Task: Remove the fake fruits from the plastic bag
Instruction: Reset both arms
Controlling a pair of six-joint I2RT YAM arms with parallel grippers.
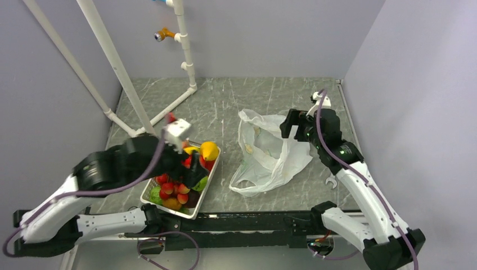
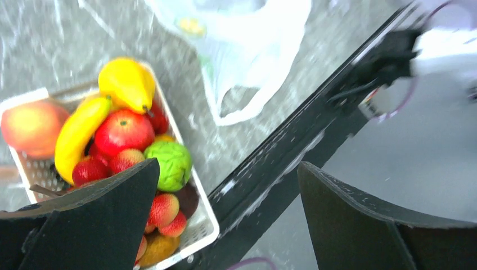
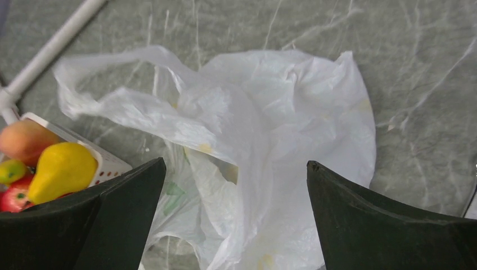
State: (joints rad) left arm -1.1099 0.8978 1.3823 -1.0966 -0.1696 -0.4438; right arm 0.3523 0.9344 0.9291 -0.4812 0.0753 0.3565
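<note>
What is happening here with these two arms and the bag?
Neither arm holds anything now. The left gripper hangs open over the white basket, where the banana, the green fruit and others lie piled. The right gripper hangs open above the plastic bag, which lies crumpled and rather flat on the table beside the basket. Whether any fruit is inside it, I cannot tell.

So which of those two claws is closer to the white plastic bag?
Right. The right gripper hangs open just above the plastic bag's far right edge. The left gripper, also open, is over the white fruit basket, off to the bag's left.
</note>
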